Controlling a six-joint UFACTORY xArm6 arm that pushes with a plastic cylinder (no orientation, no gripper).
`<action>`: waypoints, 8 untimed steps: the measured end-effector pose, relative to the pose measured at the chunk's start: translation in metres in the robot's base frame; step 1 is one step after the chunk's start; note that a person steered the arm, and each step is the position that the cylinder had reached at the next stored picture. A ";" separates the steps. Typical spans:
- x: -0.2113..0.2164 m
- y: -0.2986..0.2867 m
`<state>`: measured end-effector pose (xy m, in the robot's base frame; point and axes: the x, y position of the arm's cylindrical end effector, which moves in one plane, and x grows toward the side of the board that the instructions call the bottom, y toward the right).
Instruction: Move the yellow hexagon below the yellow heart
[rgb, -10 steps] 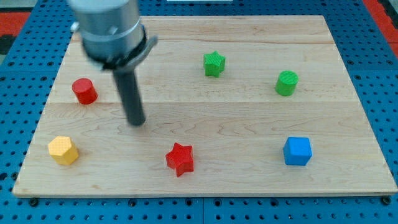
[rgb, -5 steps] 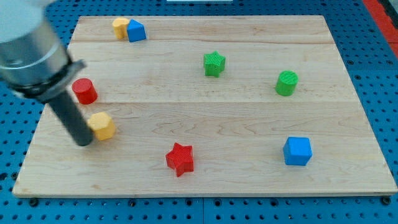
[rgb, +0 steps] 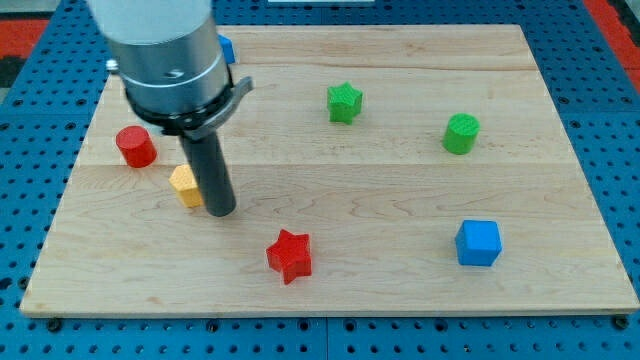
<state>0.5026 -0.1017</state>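
Wooden board (rgb: 400, 200) on blue pegboard (rgb: 620, 150). Rod descending from a grey cylindrical housing (rgb: 165, 55) at the view's upper left; my tip (rgb: 221, 212) down on the board in the left half. No claw fitted, so nothing to report as wide, narrow or holding: a plain rod only. Yellow hexagon (rgb: 184, 186) immediately at the view's left of the rod's lower part, touching or all but touching it, its right side partly hidden behind the rod. Red cylinder (rgb: 134, 147) up and to the left of the hexagon, near but apart. Red star (rgb: 290, 255) below and to the right of the tip, clear of it, toward the view's bottom. Blue block (rgb: 226, 48) only partly visible at the housing's right edge near the view's top; shape not determinable. Yellow heart not visible, presumably hidden behind the housing; position cannot be confirmed. Green star (rgb: 344, 102) in the upper middle, green cylinder (rgb: 461, 133) farther right, the two well apart. Blue cube (rgb: 478, 242) at lower right, well apart from everything else. All blocks resting flat on the board.
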 end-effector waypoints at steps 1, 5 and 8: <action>-0.001 0.009; -0.082 -0.074; -0.017 0.041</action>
<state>0.4854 -0.0603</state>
